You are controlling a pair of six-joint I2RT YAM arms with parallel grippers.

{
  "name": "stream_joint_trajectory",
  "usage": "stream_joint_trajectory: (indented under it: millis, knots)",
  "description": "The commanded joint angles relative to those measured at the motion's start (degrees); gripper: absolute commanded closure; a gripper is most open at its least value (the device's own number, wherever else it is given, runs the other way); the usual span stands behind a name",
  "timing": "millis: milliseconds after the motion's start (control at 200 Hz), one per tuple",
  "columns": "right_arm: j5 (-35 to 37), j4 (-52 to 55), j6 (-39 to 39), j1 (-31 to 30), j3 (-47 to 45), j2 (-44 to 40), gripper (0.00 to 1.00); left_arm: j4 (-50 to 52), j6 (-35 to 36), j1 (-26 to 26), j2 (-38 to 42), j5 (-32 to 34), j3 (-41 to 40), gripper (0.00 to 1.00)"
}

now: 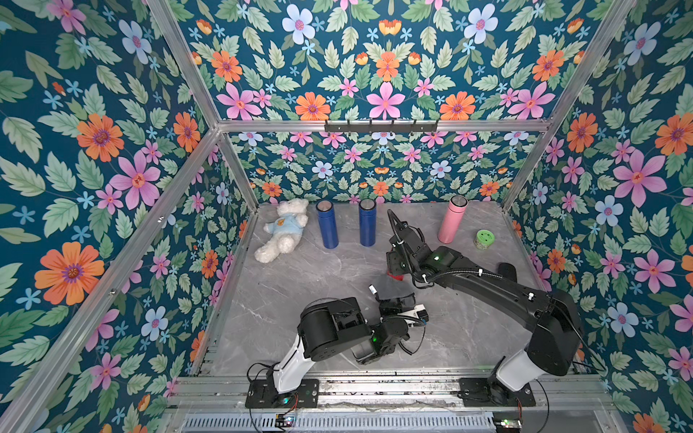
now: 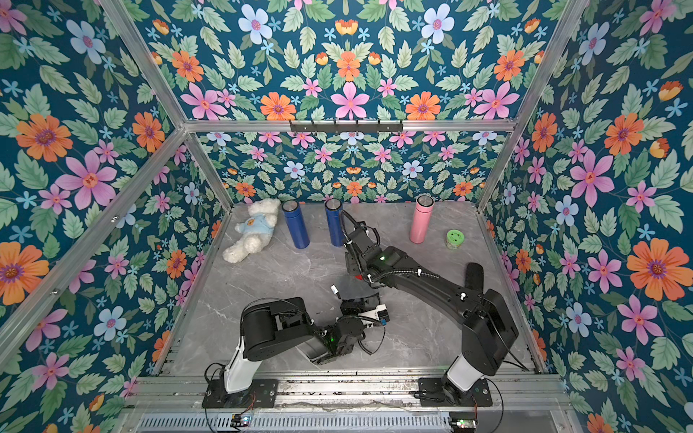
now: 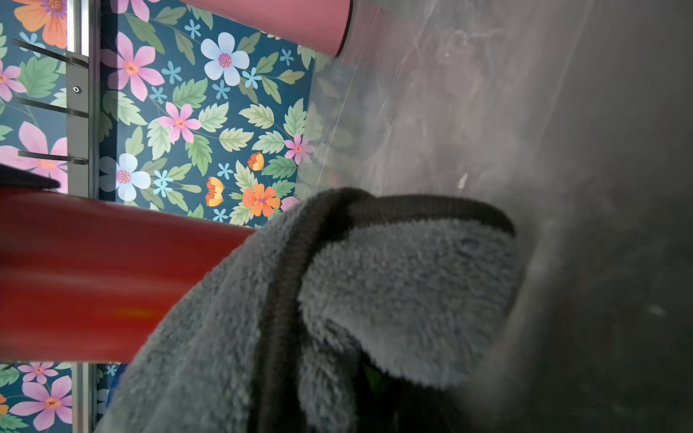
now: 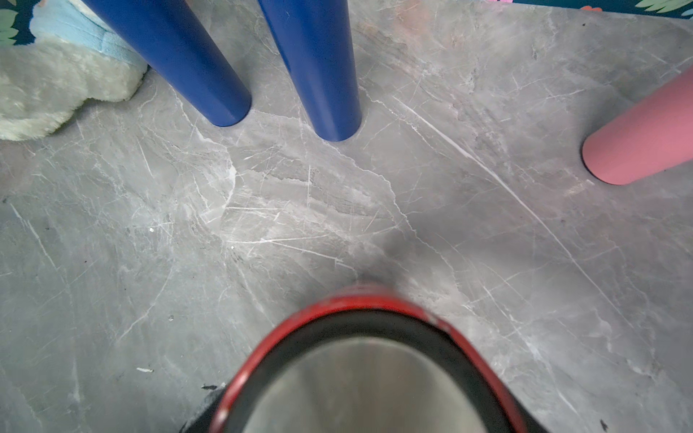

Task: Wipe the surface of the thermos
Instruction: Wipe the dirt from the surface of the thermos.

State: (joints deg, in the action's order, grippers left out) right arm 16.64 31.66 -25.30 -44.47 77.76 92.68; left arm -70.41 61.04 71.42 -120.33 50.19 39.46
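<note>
1. The red thermos (image 1: 396, 276) stands up straight near the middle of the bench (image 1: 300, 285). Its long side points up and down.
2. The right end effector (image 1: 394, 264) reaches down from above and looks clamped on the thermos near its top.
3. The left end effector (image 1: 392, 303) is squeezed tight on a grey cloth (image 3: 393, 300). It sits low, just beside the thermos, on the side nearer the front edge of the bench.
4. So the thermos lies just past the cloth, toward the far edge. I cannot tell if the cloth touches it.
5. I think the left arm should press the cloth on the red side and rub up and down while the right arm holds it steady.
6. Two blue bottles (image 1: 365, 225) and a pink bottle (image 1: 452, 221) stand by the far edge. A teddy bear (image 1: 281, 232) lies in the far left corner.
</note>
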Motion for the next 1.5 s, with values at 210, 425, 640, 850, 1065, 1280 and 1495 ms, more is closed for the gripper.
stream_joint_trajectory:
  millis: [210,425,640,850,1065,1280,1495]
  knots:
    - [-7.69,10.18,-1.55,0.52,1.78,5.88,1.00,2.22,6.02,-1.03,8.67,5.88,7.65,1.00]
    - [-8.91,10.51,-1.79,0.52,1.91,6.32,1.00,7.61,0.23,-3.55,5.66,7.77,9.99,1.00]
    - [-9.95,13.26,-1.34,1.24,4.30,7.43,1.00,9.89,-6.59,-3.65,-0.64,7.81,8.36,1.00]
    - [-11.06,15.26,-0.30,2.28,7.49,8.13,1.00,16.43,-14.73,-3.59,-2.30,7.45,7.16,1.00]
    - [-11.77,16.91,3.53,4.19,11.41,7.86,1.00,16.30,-19.82,-1.45,5.56,7.95,0.68,1.00]
    - [-13.94,13.61,12.15,6.56,11.20,5.48,1.00,30.65,-37.32,-0.84,23.17,2.53,-5.39,1.00]
    - [-17.63,6.62,23.43,6.68,6.20,2.85,1.00,41.29,-54.83,-4.74,41.00,-12.87,-9.10,1.00]
